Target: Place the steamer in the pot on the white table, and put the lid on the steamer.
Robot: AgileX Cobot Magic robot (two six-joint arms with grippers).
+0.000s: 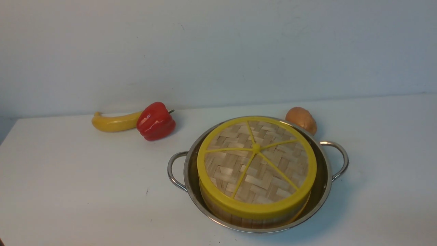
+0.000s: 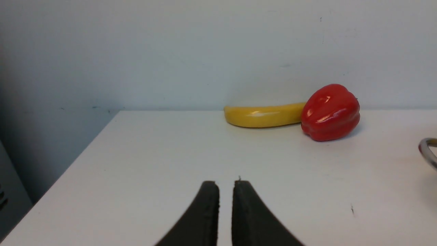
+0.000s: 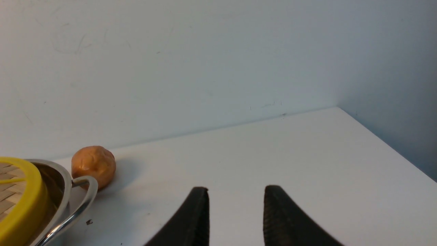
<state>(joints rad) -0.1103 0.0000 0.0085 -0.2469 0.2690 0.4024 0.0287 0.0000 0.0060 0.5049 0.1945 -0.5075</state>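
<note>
Lid: seated on steamer, inside pot.
Left gripper: narrow gap, empty.
Right gripper: apart, empty.
Writing: none legible.

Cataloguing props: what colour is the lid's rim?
Yellow, around tan woven bamboo on the lid; clearest in the front view.

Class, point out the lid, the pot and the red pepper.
lid (image 1: 256,148): front view, yellow centre hub.
pot (image 1: 341,153): front view, right wire handle.
red pepper (image 2: 330,112): left wrist view, glossy side.
</note>
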